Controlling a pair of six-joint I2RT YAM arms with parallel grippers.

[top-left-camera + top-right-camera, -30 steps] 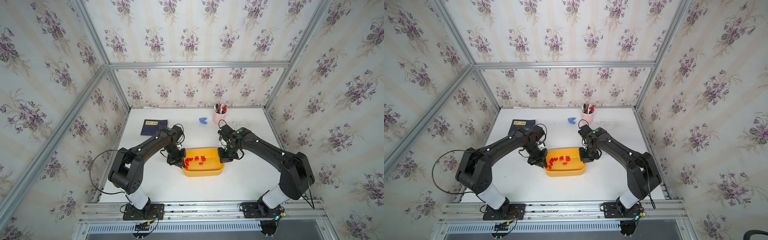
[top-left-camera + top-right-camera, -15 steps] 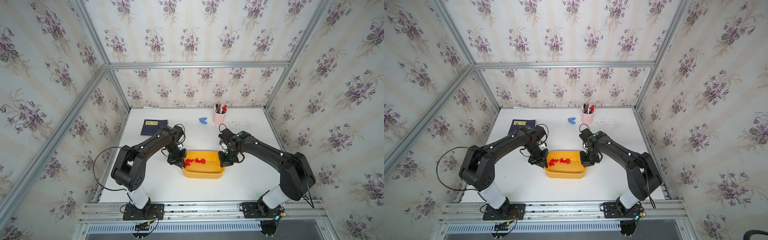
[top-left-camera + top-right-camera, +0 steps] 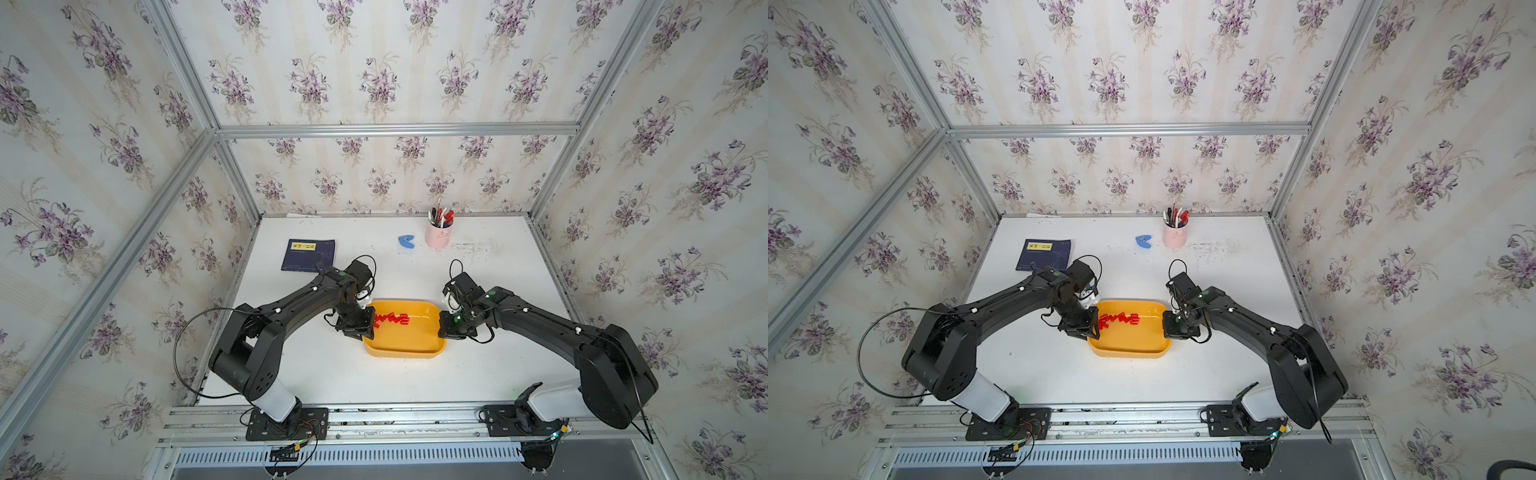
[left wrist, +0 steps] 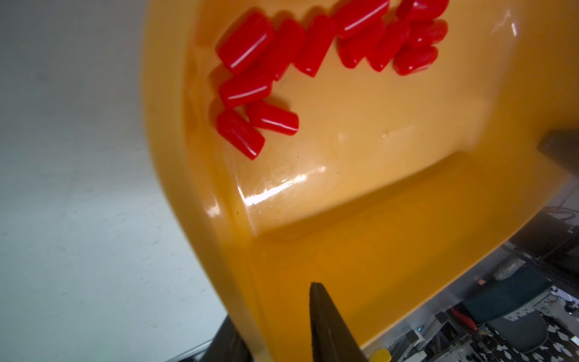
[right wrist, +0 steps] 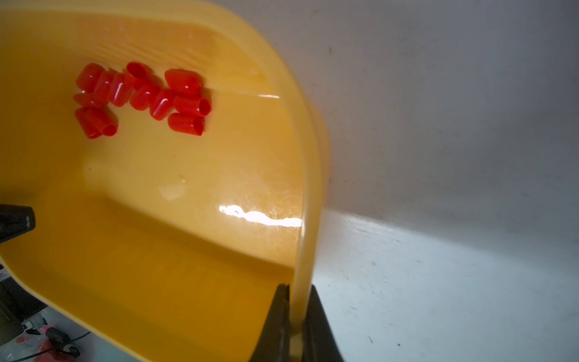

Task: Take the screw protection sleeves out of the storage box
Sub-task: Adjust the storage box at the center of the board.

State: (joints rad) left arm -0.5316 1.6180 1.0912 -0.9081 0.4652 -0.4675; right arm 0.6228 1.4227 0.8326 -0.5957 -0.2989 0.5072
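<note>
The yellow-orange storage box (image 3: 401, 353) (image 3: 1128, 353) sits mid-table between both arms. Several red screw protection sleeves (image 3: 390, 319) (image 3: 1119, 319) lie bunched inside it, toward its far left part; they also show in the left wrist view (image 4: 250, 91) and the right wrist view (image 5: 141, 94). My left gripper (image 3: 365, 326) (image 4: 272, 304) straddles the box's left rim, jaws open, with a gap between the inner finger (image 4: 329, 326) and the wall. My right gripper (image 3: 442, 328) (image 5: 299, 290) is shut on the right rim (image 5: 305, 219).
A pink cup of pens (image 3: 438, 237) and a small blue object (image 3: 406, 242) stand at the table's back. A dark blue booklet (image 3: 308, 254) lies at the back left, just behind the left arm. Aluminium frame posts border the table.
The left jaws have parted from the box's rim. The sleeves have slid together into a tight bunch. The box has shifted slightly toward the front edge. The right grip is unchanged.
</note>
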